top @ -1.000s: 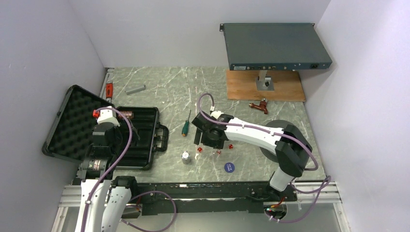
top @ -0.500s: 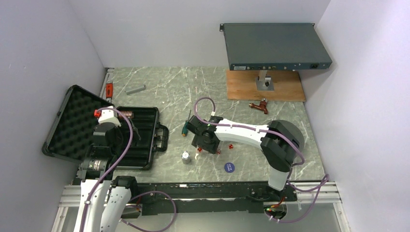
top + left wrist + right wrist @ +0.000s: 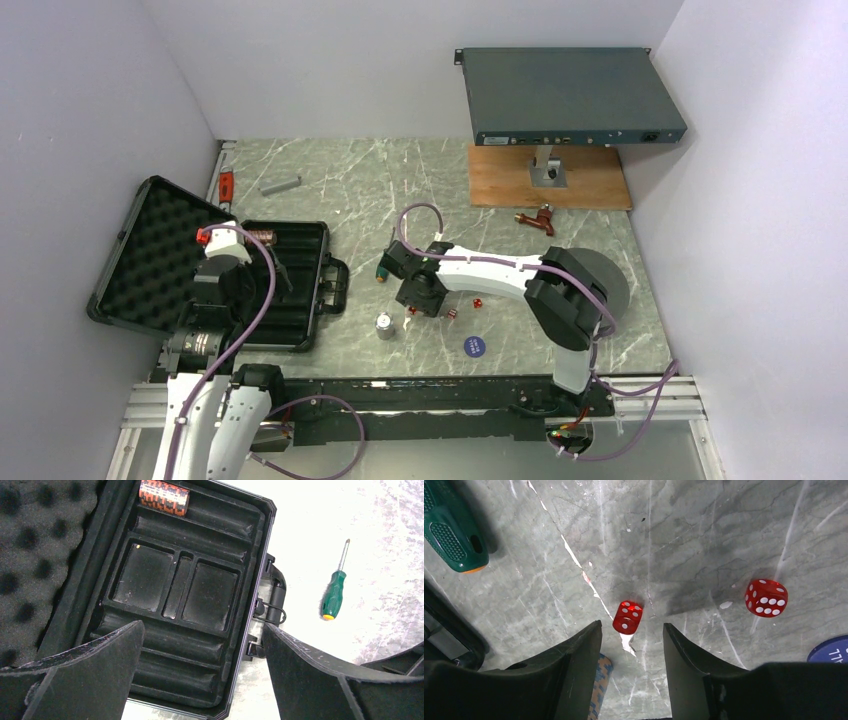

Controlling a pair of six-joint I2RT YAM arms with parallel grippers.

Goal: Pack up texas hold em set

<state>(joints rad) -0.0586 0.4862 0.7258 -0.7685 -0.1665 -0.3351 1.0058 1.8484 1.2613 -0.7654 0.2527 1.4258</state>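
Centring a red die [image 3: 627, 617] at the mouth of half-parted jaws, with nothing gripped yet.
The die lies on the marble table [image 3: 704, 535], touched by neither finger of the right gripper [image 3: 632, 629]. It should be squared in the gap and the fingers lowered before they are shut, lest it be flicked toward the screwdriver [image 3: 454, 535]. The left gripper [image 3: 202, 630] is held wide apart and empty above the open briefcase [image 3: 200, 587], where one chip stack [image 3: 164, 497] is already laid.
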